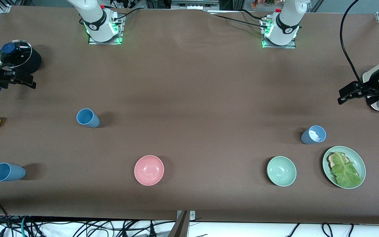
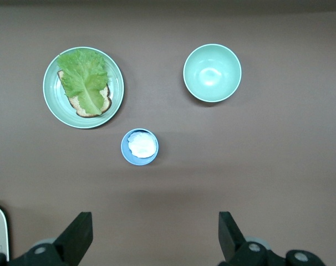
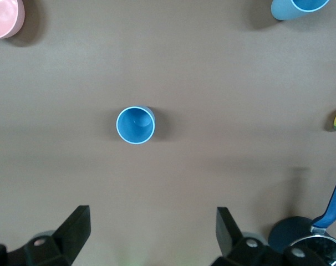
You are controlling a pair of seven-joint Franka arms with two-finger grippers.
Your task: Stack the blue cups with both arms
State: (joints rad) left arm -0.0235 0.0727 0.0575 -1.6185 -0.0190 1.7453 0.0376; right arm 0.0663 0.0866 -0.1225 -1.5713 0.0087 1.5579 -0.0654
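— Brown cloth covers the whole tabletop [image 1: 189, 82], and nothing on it has been stacked yet. Where are the cups?

— Three of them, all upright. One blue cup [image 1: 88, 118] stands toward the right arm's end; a second cup [image 1: 7, 172] is nearer the front camera at the same end. The paler cup [image 1: 313, 135] sits toward the left arm's end, just beside the plate of lettuce and bread [image 1: 360, 158], and it has something white inside.

— And the arms?

— The right gripper [image 1: 13, 80] hangs over the edge by the lidded pot [image 1: 19, 56], jaws spread wide, holding nothing. The left gripper [image 1: 352, 93] waits over its own end, jaws equally wide and empty.

— How would you take one?

— They look light and stiff, matte plastic I'd guess, so easy to tip. I'd pinch across the rim, one finger inside the wall, or clasp around the body near the top where it's widest. The tapered sides could slip downward through a loose hold.

— Anything in the way?

— The pink bowl [image 1: 149, 170] and green bowl [image 1: 281, 171] stand well apart from the cups.
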